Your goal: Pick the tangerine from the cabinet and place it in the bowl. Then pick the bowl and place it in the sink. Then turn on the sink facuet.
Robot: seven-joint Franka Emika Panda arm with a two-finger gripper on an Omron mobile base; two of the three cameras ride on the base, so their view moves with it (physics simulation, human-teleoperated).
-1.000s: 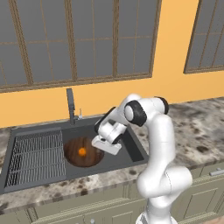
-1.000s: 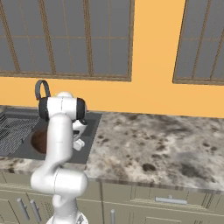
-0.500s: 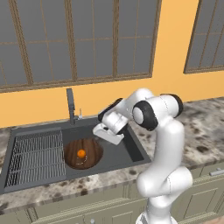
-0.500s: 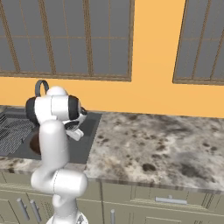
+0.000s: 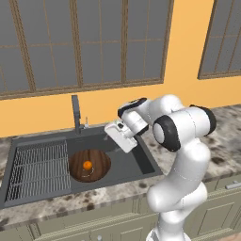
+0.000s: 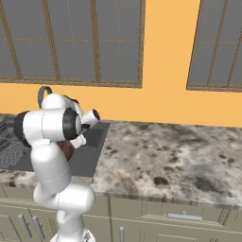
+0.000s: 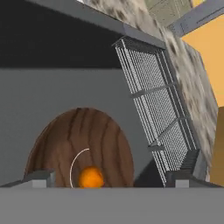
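One faucet (image 5: 75, 113) shows from left base, behind sink (image 5: 132, 162).

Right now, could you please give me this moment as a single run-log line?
bowl: in sink | tangerine: in bowl | gripper: open, above the basin, holding nothing | sink facuet: untouched

No readable text, label, brand, number or sign was found on any surface in the three views.
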